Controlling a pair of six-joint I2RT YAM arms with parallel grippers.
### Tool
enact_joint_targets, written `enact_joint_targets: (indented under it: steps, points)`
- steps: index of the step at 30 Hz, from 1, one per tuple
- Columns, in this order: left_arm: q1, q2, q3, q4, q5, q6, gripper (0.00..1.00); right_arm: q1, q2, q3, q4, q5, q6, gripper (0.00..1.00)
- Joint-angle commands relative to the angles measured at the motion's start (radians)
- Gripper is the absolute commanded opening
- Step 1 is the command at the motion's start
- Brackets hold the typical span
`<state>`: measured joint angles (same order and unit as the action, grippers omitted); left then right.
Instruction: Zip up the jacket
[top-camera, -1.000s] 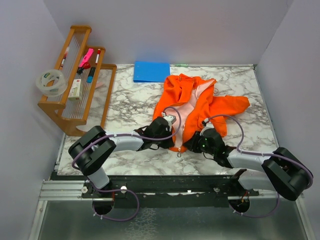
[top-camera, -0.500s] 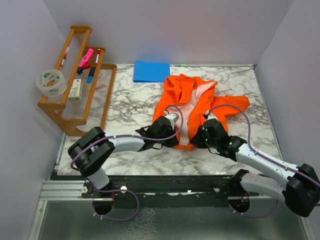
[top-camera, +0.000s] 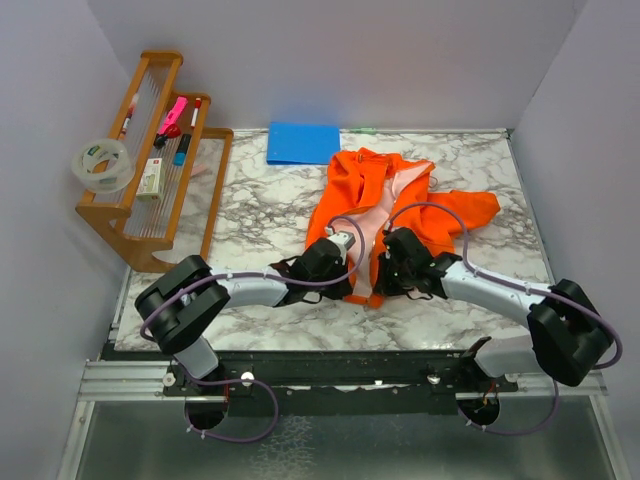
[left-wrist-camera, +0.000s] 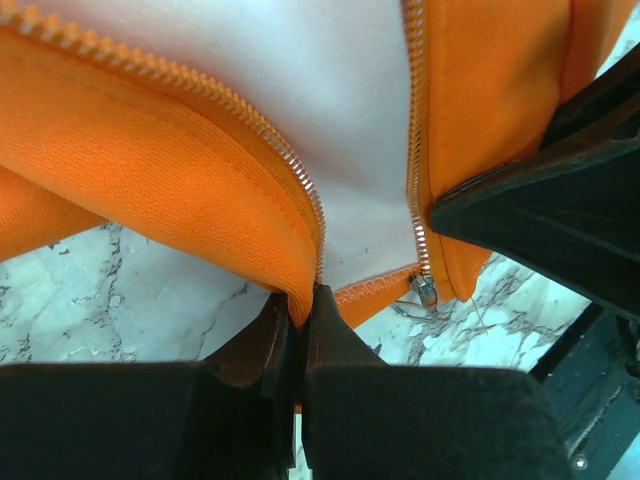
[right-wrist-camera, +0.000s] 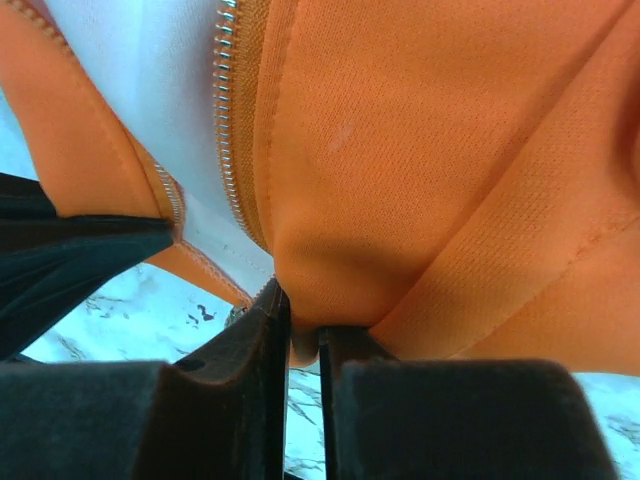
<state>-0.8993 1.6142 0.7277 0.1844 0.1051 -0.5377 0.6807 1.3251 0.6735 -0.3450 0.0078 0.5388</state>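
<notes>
The orange jacket (top-camera: 410, 205) lies open on the marble table, pink lining (top-camera: 385, 215) showing. My left gripper (top-camera: 347, 277) is shut on the bottom corner of the jacket's left front edge (left-wrist-camera: 255, 240), beside its zipper teeth (left-wrist-camera: 290, 165). My right gripper (top-camera: 385, 277) is shut on the bottom hem of the right front panel (right-wrist-camera: 400, 180). The metal zipper slider (left-wrist-camera: 425, 289) hangs at the bottom of the right zipper strip (left-wrist-camera: 415, 120), between the two grippers. The zipper is open along its whole visible length. The grippers (left-wrist-camera: 301, 300) (right-wrist-camera: 303, 335) are close together at the hem.
A flat blue rectangle (top-camera: 303, 143) lies behind the jacket. A wooden rack (top-camera: 150, 215) with pens, a box and a tape roll (top-camera: 101, 165) stands at the left. Grey walls close in three sides. The table's front edge (top-camera: 330, 345) is just in front of the grippers.
My right arm has swung left and forward, bringing its gripper closer to the left gripper at the hem. The two front edges have drawn nearer. The left gripper has barely moved.
</notes>
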Motion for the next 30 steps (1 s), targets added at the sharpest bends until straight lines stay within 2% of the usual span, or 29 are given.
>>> enact_joint_targets:
  steps: [1,5,8,13,17,21,25,30]
  points:
    - [-0.014,0.034,-0.027,-0.017,-0.062,0.013,0.00,-0.004,0.022,-0.016,0.068,-0.055,-0.007,0.23]
    - [-0.022,0.038,-0.032,-0.012,-0.067,0.010,0.00,-0.003,-0.024,-0.043,0.072,-0.056,0.017,0.45]
    - [-0.023,0.042,-0.029,-0.010,-0.065,0.010,0.00,-0.004,-0.069,-0.075,0.046,-0.059,0.039,0.52]
    - [-0.026,0.050,-0.020,-0.009,-0.056,0.012,0.00,-0.003,-0.196,-0.179,0.057,-0.095,0.139,0.57]
    - [-0.026,0.056,-0.021,-0.007,-0.052,0.014,0.00,-0.004,-0.324,-0.290,0.159,-0.131,0.206,0.63]
    - [-0.027,0.057,-0.019,-0.009,-0.047,0.018,0.00,-0.003,-0.334,-0.331,0.193,-0.173,0.239,0.71]
    - [-0.027,0.056,-0.020,-0.009,-0.048,0.017,0.00,-0.003,-0.348,-0.369,0.207,-0.153,0.296,0.72]
    - [-0.029,0.056,-0.020,-0.008,-0.048,0.016,0.00,-0.002,-0.407,-0.445,0.294,-0.077,0.374,0.68]
